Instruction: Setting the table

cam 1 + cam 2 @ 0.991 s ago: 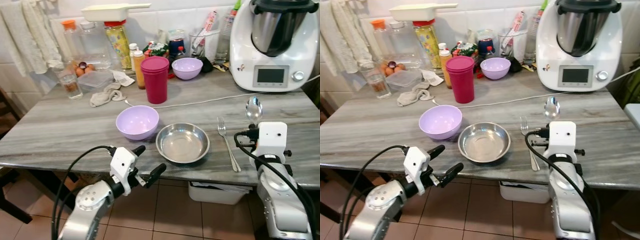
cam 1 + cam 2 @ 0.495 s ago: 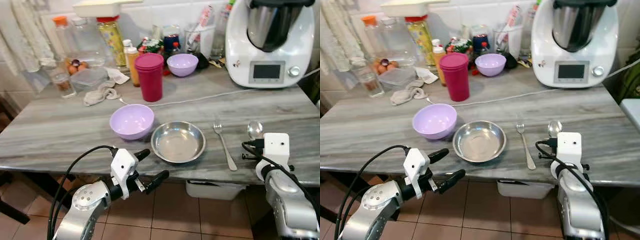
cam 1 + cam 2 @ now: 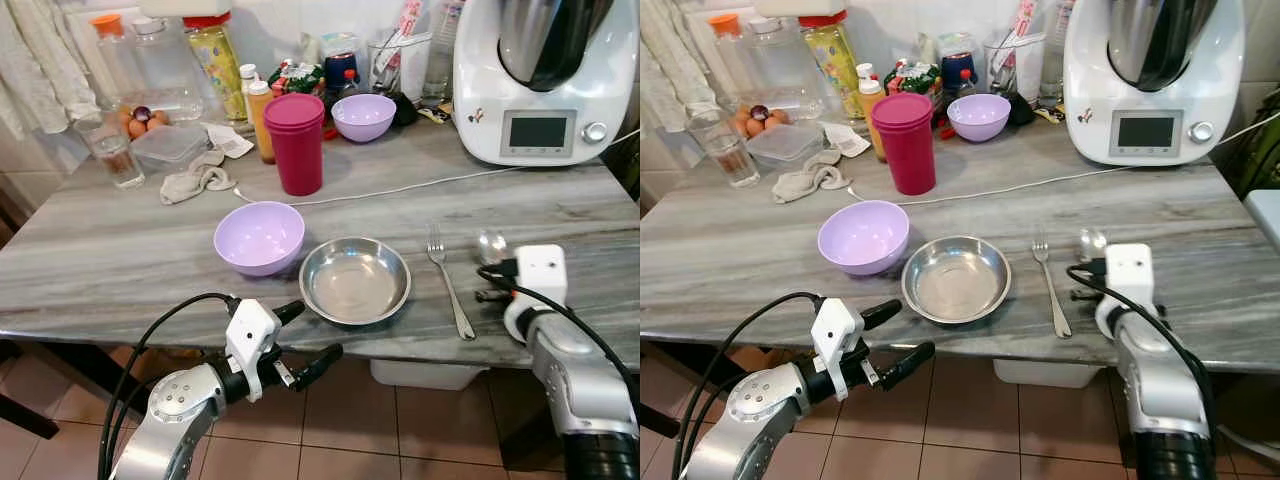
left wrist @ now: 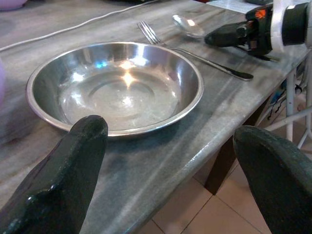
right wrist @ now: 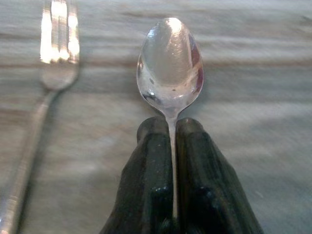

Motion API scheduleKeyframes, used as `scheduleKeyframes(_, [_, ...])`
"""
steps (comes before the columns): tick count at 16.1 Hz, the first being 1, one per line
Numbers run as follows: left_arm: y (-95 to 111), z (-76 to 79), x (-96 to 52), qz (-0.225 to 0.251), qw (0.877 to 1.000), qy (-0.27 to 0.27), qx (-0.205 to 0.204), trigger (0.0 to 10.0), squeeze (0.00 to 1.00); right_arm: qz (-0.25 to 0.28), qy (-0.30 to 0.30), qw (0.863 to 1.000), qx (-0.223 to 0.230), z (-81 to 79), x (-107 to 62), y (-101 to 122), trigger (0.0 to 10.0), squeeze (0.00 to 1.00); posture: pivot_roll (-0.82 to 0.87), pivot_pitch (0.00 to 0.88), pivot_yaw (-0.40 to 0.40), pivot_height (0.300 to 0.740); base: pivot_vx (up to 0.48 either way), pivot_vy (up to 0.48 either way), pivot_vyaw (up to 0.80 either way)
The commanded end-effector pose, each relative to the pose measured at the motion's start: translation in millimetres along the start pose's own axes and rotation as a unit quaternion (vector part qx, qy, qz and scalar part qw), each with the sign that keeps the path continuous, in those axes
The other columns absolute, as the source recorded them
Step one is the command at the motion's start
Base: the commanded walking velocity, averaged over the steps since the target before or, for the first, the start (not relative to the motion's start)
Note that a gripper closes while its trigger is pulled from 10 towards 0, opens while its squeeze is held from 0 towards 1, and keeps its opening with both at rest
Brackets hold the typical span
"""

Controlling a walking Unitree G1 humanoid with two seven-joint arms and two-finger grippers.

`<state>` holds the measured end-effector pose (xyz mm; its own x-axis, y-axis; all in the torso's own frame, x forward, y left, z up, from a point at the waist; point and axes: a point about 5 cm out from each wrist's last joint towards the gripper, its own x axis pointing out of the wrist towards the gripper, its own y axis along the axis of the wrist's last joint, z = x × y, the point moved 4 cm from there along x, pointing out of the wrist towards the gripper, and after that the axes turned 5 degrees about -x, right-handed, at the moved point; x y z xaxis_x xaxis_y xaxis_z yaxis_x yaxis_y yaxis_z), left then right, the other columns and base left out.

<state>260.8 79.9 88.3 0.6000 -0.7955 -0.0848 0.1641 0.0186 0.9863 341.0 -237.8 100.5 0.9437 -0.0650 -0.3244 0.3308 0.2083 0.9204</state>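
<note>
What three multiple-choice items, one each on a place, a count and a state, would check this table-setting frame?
1. Where does the fork lie?
A. Inside the steel dish
B. Between the steel dish and the spoon
C. Beside the red tumbler

2. How many lilac bowls are on the table?
A. One
B. Two
C. Three

3. What is the right gripper doing?
A. Shut on the spoon's handle
B. Open above the fork
C. Shut on the dish rim

Answers:
1 B: the fork rests on the tabletop with the dish on one side and the spoon on the other.
2 B: one near bowl beside the dish, one far bowl at the back.
3 A: the right wrist view shows the handle pinched between the closed fingers.
</note>
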Motion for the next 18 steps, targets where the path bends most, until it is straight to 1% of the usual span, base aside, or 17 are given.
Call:
scheduleKeyframes(1, [1,-0.7,-2.8,-0.002,1.000,0.007,0.005,10.0,0.00,0.012,0.026,1.000,-0.001,-8.9,3.6,7,10.0,0.00,-0.25,0.067,0.091,0.740,0.000,0.000,0.00])
scheduleKeyframes(4, [3,-0.5,-1.8,-0.001,1.000,0.008,0.005,10.0,0.00,0.016,0.049,0.999,-0.003,-17.8,6.2,12,10.0,0.00,-0.25,0.066,0.091,0.740,0.000,0.000,0.00])
scheduleKeyframes(6, [3,-0.2,-1.4,-0.001,1.000,0.009,0.005,10.0,0.00,0.015,0.053,0.999,-0.002,-18.6,7.5,12,10.0,0.00,-0.25,0.066,0.091,0.740,0.000,0.000,0.00])
scheduleKeyframes(8, [3,-0.1,-1.3,-0.002,1.000,0.009,0.005,10.0,0.00,0.005,0.053,0.999,0.000,-18.3,6.8,5,10.0,0.00,-0.25,0.063,0.093,0.740,0.000,0.000,0.00])
scheduleKeyframes(9, [3,0.0,-1.0,-0.003,1.000,0.008,0.005,10.0,0.00,-0.001,0.051,0.999,0.003,-17.5,5.9,2,10.0,1.00,-0.25,0.061,0.096,0.740,0.000,0.000,0.00])
scheduleKeyframes(13, [3,-0.6,1.0,-0.005,1.000,0.008,0.006,10.0,0.00,-0.012,0.038,0.999,0.003,-12.5,4.2,-6,10.0,1.00,-0.26,0.055,0.094,0.740,0.000,0.000,0.00])
scheduleKeyframes(16, [2,-1.2,2.1,-0.005,1.000,0.009,0.006,10.0,0.00,-0.016,0.039,0.999,0.006,-13.5,2.6,-9,10.0,1.00,-0.26,0.048,0.095,0.740,0.000,0.000,0.00])
scheduleKeyframes(18, [4,-0.9,2.7,-0.001,1.000,0.006,0.006,10.0,0.00,-0.010,0.036,0.999,0.009,-11.7,2.6,-7,10.0,1.00,-0.26,0.047,0.094,0.740,0.000,0.000,0.00])
